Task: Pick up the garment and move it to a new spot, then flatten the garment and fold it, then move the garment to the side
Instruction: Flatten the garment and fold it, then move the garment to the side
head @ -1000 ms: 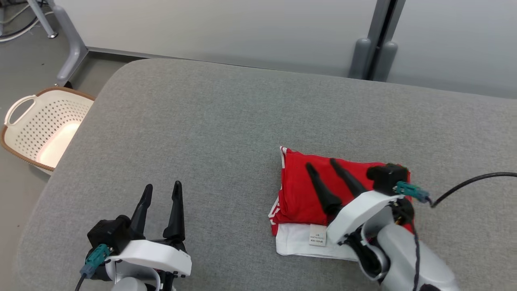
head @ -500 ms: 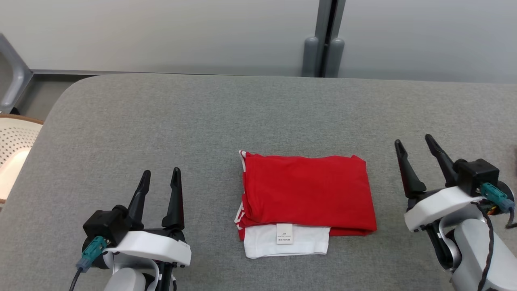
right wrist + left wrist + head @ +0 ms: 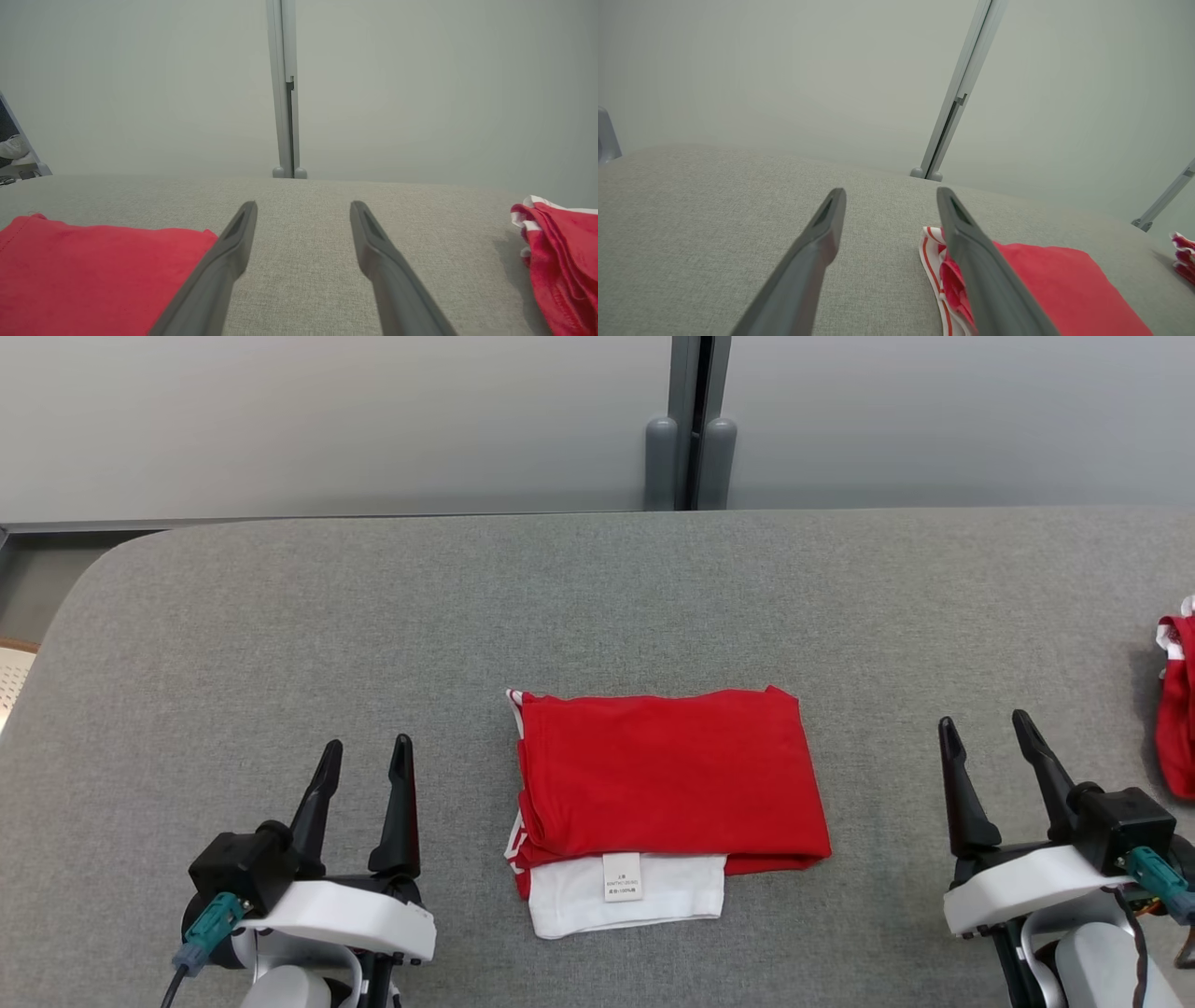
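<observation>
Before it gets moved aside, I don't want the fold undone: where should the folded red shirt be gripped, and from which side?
Probably the shirt by its two short ends, left gripper from the left, right gripper from the right: it lies flat between them, layers stacked.

Grey fabric-covered table with a rounded corner, pale grey wall panels behind, dark vertical post between them, strip of grey floor far left, soft even light

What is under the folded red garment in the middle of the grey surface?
White fabric with a small label sticks out under the red garment's near edge, on the grey surface. How far it reaches beneath is covered.
</observation>
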